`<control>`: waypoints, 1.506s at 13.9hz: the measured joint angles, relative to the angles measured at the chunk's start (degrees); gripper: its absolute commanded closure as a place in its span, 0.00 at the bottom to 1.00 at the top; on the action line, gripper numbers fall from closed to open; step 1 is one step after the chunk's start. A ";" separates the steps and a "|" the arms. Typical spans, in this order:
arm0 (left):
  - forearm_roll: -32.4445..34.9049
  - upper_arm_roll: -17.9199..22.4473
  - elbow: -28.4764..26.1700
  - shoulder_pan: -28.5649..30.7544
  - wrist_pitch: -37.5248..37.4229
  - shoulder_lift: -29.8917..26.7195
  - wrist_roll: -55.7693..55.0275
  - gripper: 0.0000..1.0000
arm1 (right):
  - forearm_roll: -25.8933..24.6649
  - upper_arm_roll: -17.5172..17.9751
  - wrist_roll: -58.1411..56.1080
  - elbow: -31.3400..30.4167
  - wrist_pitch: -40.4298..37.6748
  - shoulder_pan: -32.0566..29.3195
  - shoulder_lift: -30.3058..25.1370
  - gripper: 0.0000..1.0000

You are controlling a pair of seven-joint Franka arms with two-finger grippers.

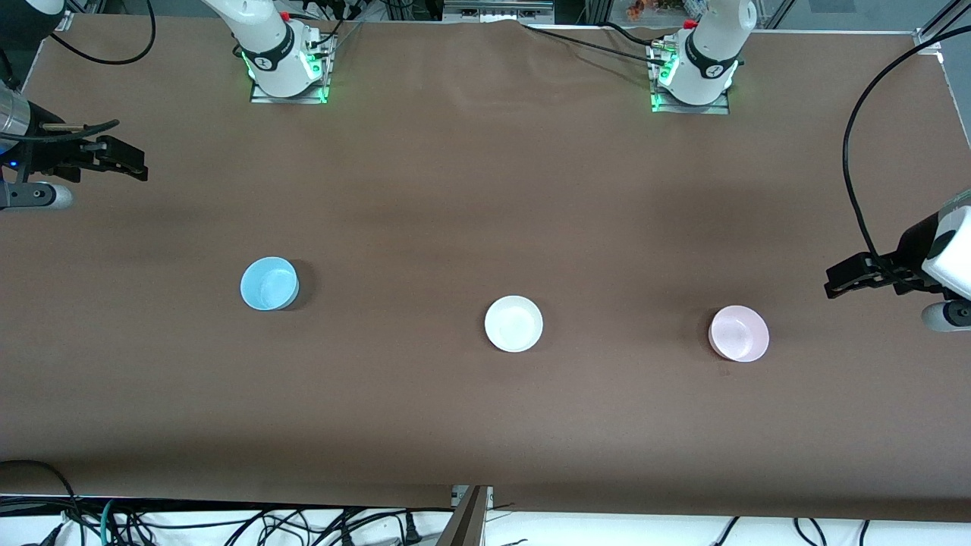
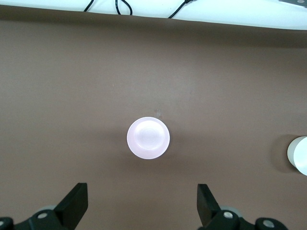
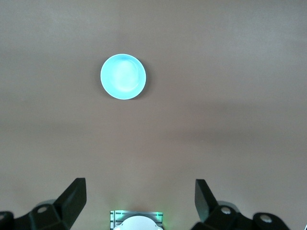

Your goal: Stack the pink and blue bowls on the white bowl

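Three bowls stand upright and apart in a row on the brown table. The sky-blue bowl is toward the right arm's end. The white bowl is in the middle. The pale pink bowl is toward the left arm's end. My left gripper hangs open and empty over the table's left-arm end, beside the pink bowl. Its wrist view shows the gripper, the pink bowl and the white bowl's edge. My right gripper hangs open and empty over the right-arm end. Its wrist view shows the gripper and the blue bowl.
The arm bases stand along the table edge farthest from the front camera. The right arm's base also shows in the right wrist view. Cables hang over the left arm's end of the table.
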 measured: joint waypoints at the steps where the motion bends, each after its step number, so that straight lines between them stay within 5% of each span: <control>1: 0.00 -0.03 0.00 0.00 -0.01 0.00 0.08 0.00 | 0.00 0.00 0.00 0.00 0.00 0.00 0.00 0.00; 12: -0.79 0.77 -3.20 0.50 -0.15 1.86 0.37 0.00 | 0.00 -0.02 0.00 0.00 0.00 0.00 0.06 0.00; 21: 0.29 1.11 -14.46 5.05 16.34 10.82 1.01 0.01 | 0.01 -0.17 -0.03 -0.05 1.10 0.13 7.90 0.00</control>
